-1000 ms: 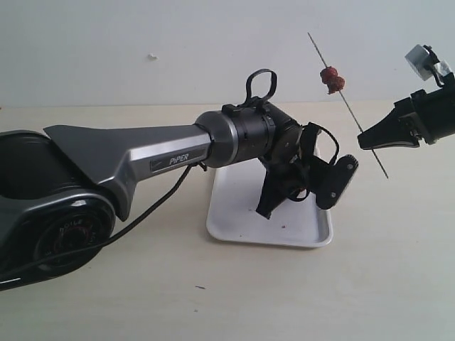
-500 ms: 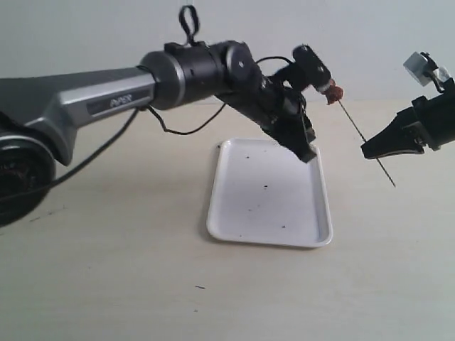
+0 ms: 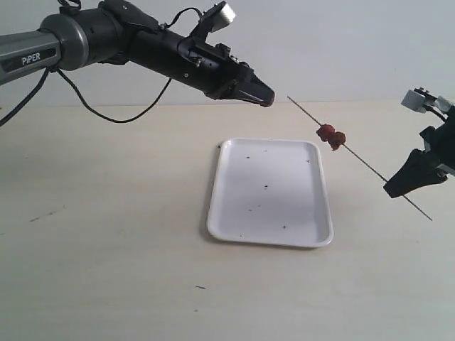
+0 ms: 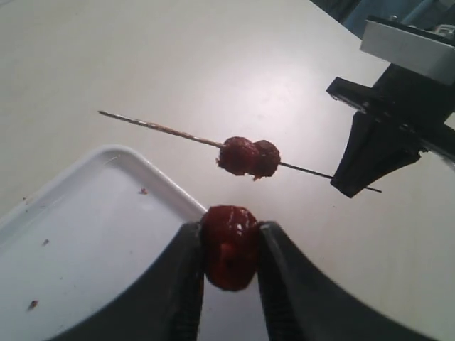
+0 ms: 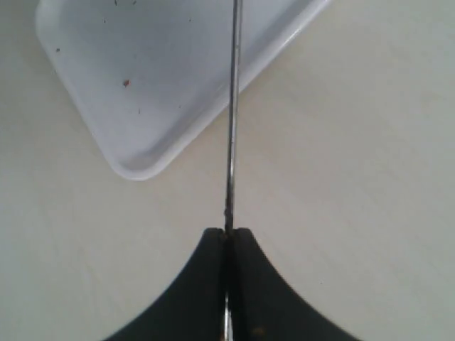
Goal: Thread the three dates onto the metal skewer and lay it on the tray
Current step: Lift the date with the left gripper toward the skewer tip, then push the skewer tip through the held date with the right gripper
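While the left fingers [image 4: 178, 284] pinch one date [image 4: 229, 245] between their tips, the metal skewer [image 4: 163, 129] hangs in the air just beyond them, with two dates [image 4: 247, 157] threaded touching side by side. Farther off, the right fingers [image 5: 202, 284] are clamped tight on the skewer's far end. Below both pairs, the tray [image 3: 284, 199] lies on the desk [image 3: 106, 249]
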Robot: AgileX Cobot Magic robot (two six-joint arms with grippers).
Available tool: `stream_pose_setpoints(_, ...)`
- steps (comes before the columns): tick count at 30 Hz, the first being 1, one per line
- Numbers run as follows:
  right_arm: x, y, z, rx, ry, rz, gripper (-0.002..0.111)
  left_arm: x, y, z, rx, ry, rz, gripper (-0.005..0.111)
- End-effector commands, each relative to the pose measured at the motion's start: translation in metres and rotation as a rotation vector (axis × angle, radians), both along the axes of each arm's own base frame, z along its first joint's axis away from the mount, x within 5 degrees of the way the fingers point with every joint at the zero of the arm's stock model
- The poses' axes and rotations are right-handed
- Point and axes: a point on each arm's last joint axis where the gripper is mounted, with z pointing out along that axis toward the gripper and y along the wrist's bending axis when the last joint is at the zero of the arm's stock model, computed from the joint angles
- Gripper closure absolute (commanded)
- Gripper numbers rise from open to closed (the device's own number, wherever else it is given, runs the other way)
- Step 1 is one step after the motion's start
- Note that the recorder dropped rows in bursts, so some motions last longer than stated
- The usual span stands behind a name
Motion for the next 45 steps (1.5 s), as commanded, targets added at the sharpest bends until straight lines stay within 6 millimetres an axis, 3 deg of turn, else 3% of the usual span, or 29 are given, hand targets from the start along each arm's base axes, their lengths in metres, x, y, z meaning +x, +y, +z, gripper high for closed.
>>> stream_pose_setpoints(1, -0.013, 0.003, 0.015, -0.023, -0.050, 0.064, 0.108, 0.001, 0.010, 0.007, -0.006, 0.012, -0.008, 0.079)
stream_pose_setpoints(7, -0.046, 0.015, 0.044, -0.071, -0.136, 0.159, 0.108, 0.000, 0.018, 0.006, -0.004, 0.035, -0.050, 0.079)
stream_pose_setpoints(13, -0.058, 0.018, 0.036, -0.073, -0.115, 0.206, 0.108, -0.001, 0.019, 0.006, -0.005, 0.028, -0.077, 0.079)
stream_pose_setpoints(24, -0.056, 0.023, 0.037, -0.011, -0.133, 0.152, 0.108, -0.005, 0.019, 0.006, 0.008, 0.010, -0.135, 0.079)
stream_pose_setpoints(45, -0.067, 0.031, 0.026, -0.006, -0.089, 0.202, 0.108, -0.007, 0.020, 0.004, 0.023, -0.005, -0.165, 0.079)
